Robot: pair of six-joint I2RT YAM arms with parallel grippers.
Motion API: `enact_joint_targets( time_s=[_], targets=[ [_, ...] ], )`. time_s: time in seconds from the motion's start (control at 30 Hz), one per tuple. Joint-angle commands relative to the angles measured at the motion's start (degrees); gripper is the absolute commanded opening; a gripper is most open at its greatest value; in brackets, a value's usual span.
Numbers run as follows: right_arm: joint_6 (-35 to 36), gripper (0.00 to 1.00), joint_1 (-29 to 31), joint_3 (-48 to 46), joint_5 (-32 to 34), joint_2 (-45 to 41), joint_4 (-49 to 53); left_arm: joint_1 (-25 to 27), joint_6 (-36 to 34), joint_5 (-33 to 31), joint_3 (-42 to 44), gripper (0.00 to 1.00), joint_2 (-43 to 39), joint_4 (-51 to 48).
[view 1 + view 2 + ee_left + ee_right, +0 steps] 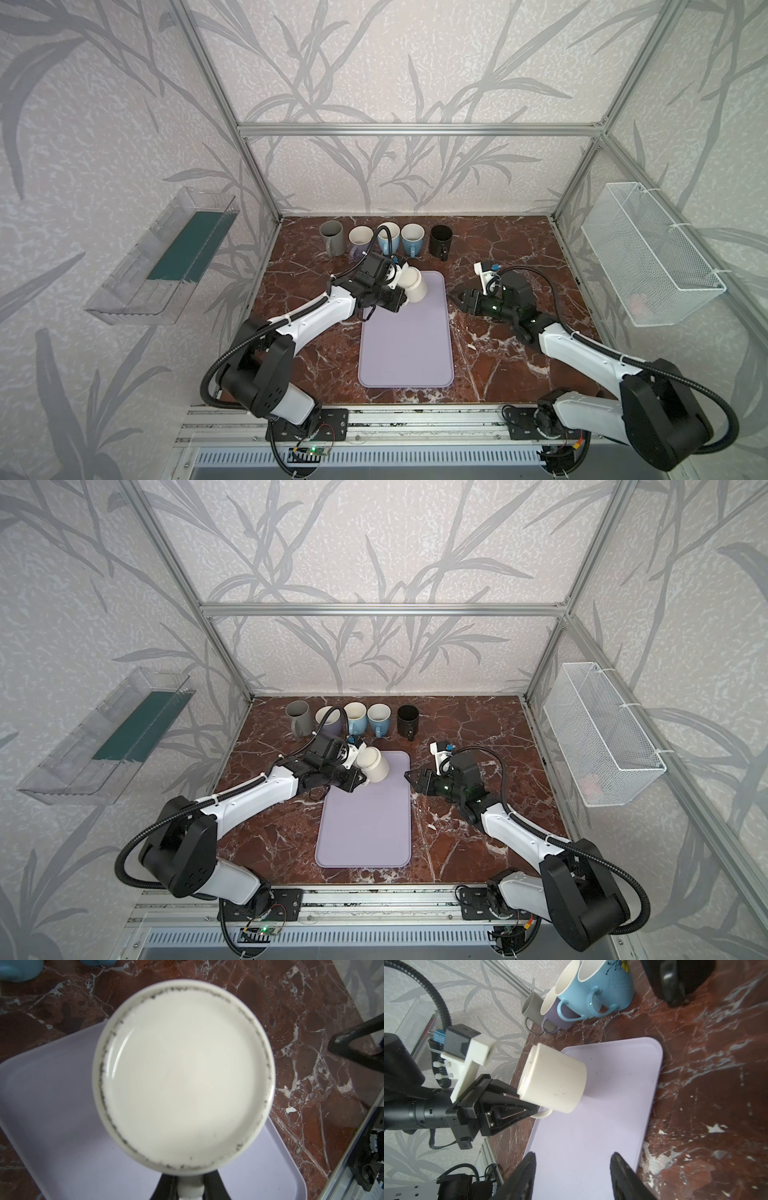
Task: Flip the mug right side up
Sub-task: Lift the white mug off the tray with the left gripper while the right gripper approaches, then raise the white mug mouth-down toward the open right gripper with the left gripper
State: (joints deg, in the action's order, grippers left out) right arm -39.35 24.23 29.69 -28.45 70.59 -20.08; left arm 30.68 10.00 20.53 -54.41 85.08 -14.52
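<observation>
Left fingers (508, 1101) clamped on handle (545, 1114) of glossy cream cylindrical mug (553, 1079), tilted over smooth lilac tray (591, 1147); right fingers (625, 1178) apart beside tray.

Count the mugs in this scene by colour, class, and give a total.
Grey ceramic mug: 1
Purple ceramic mug: 1
Light blue ceramic mugs: 2
Black ceramic mug: 1
Cream ceramic mug: 1
Total: 6 mugs

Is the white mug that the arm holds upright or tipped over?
Tipped: white mug hangs slanted in the left gripper, pinched by its handle, base raised above the tray.
</observation>
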Motion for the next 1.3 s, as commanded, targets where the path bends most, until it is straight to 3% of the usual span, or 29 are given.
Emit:
enact_joint_targets(
  time_s=[0.0, 0.23, 0.47, 0.77, 1.13, 1.27],
  targets=[
    [-6.5, 0.58, 0.9, -1.2, -3.0, 1.2, -10.7, -0.2, 5.3, 1.9, 1.8, 0.0, -5.0, 12.7],
    [-13.4, 0.58, 2.2, -2.4, -5.3, 4.8, -21.8, -0.4, 11.5, 4.0, 3.3, 0.0, -7.8, 18.5],
    [-22.2, 0.56, 2.6, -3.7, -7.9, 11.8, -39.6, -0.6, 17.1, 6.7, 5.8, 0.0, -9.8, 26.4],
    [-25.5, 0.55, 4.2, -3.0, -8.0, 15.9, -46.8, -1.2, 23.9, 11.4, 9.9, 0.0, -9.1, 39.1],
    [-32.4, 0.51, 5.7, -1.2, -7.7, 25.2, -60.1, -1.4, 25.9, 14.4, 11.8, 0.0, -10.2, 44.6],
    [-32.1, 0.48, 6.5, -0.2, -7.9, 25.6, -60.4, -1.5, 25.4, 14.8, 12.2, 0.0, -10.5, 44.2]
  ],
)
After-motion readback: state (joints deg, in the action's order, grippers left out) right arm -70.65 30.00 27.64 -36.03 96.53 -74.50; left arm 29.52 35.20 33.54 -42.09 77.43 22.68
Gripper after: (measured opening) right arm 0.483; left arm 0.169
